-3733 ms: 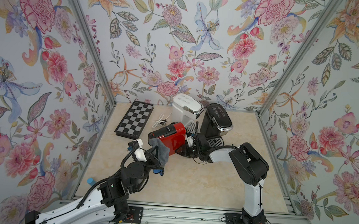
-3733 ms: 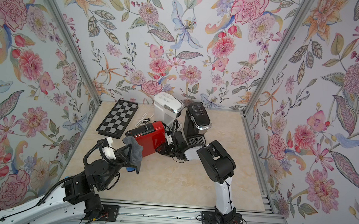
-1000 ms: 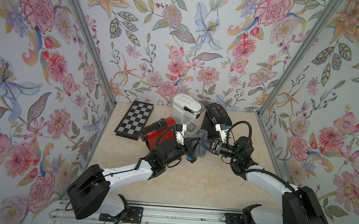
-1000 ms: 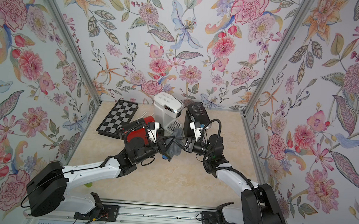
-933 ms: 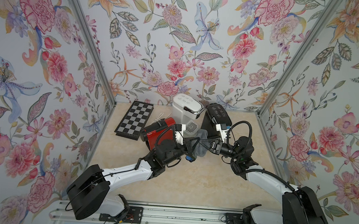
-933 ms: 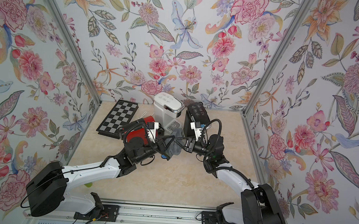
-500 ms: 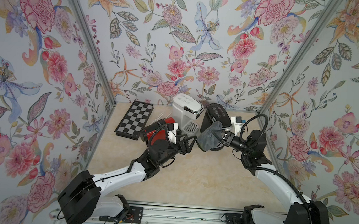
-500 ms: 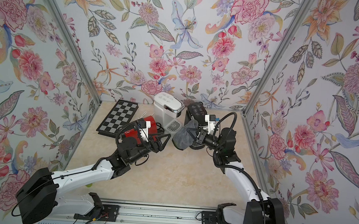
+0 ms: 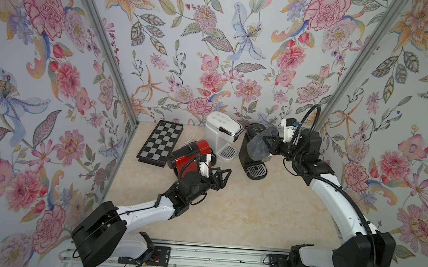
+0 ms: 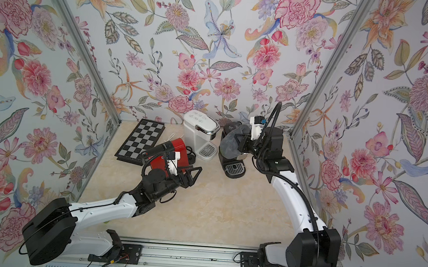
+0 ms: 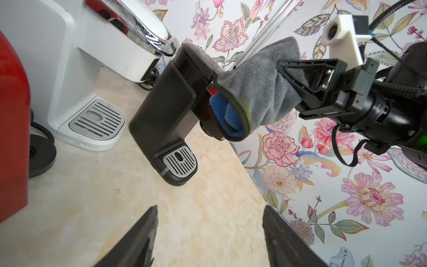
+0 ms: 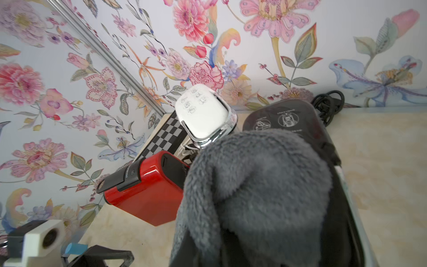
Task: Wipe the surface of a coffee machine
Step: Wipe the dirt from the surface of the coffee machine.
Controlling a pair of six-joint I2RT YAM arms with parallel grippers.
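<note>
Right pincer [image 9: 267,141] is clamped narrow on a grey cloth [image 9: 257,147], fluffy microfibre with a blue inner side that you can see in the left wrist view [image 11: 231,115]. The cloth is bunched up and sits against the upper front of the black coffee machine [image 9: 244,151], up at the head end and well above its drip tray [image 9: 256,171]. Both top views show it draped over the front part of the machine's lid [image 10: 229,145]. In the right wrist view the cloth [image 12: 254,185] fills the lower middle of the frame, and the back of the lid with its printed icons pokes out past it.

The black machine stands upright at the back of the counter [image 9: 254,206], just beside the white coffee machine [image 9: 220,132] and near the right wall.

Left pincer [image 9: 224,180] is spread wide with nothing between the jaws. It hangs over bare counter next to the red coffee machine [image 9: 190,154] and points roughly toward the black one. From its own wrist camera you see both fingers [image 11: 143,231] far apart with just marble-look counter between them.

There's also a folded chessboard [image 9: 160,143] lying flat near the left wall, behind the red machine.
</note>
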